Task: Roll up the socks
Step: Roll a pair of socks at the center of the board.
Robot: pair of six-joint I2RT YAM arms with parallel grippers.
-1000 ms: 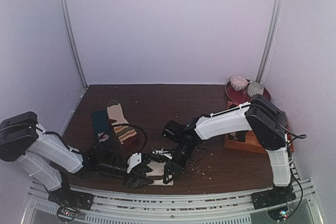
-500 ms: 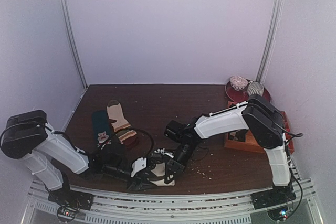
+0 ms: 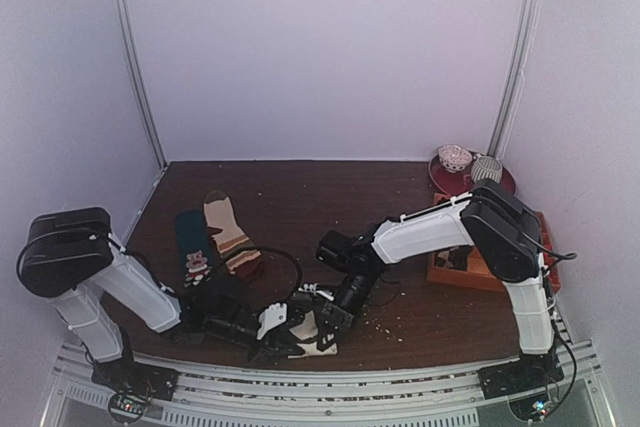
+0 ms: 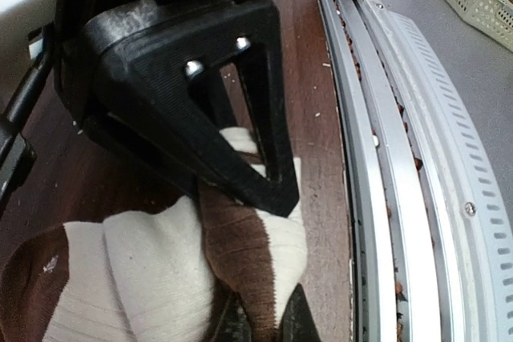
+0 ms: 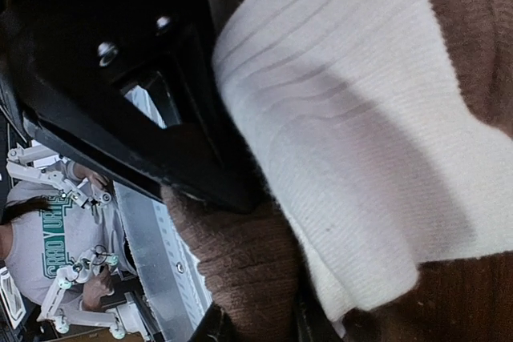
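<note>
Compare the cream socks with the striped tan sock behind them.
The socks are cream-white with brown ends; the striped sock is tan with brown bands. The socks are bunched, pinched by the left gripper and the right gripper; the striped sock lies flat, untouched. The socks sit at the near edge; the striped sock lies farther back, left. Both are short socks.

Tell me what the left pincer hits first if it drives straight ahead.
The left pincer grips the cream-white ribbed socks with brown ends, so those come first; right behind them stands the black right pincer, depth unclear.
</note>
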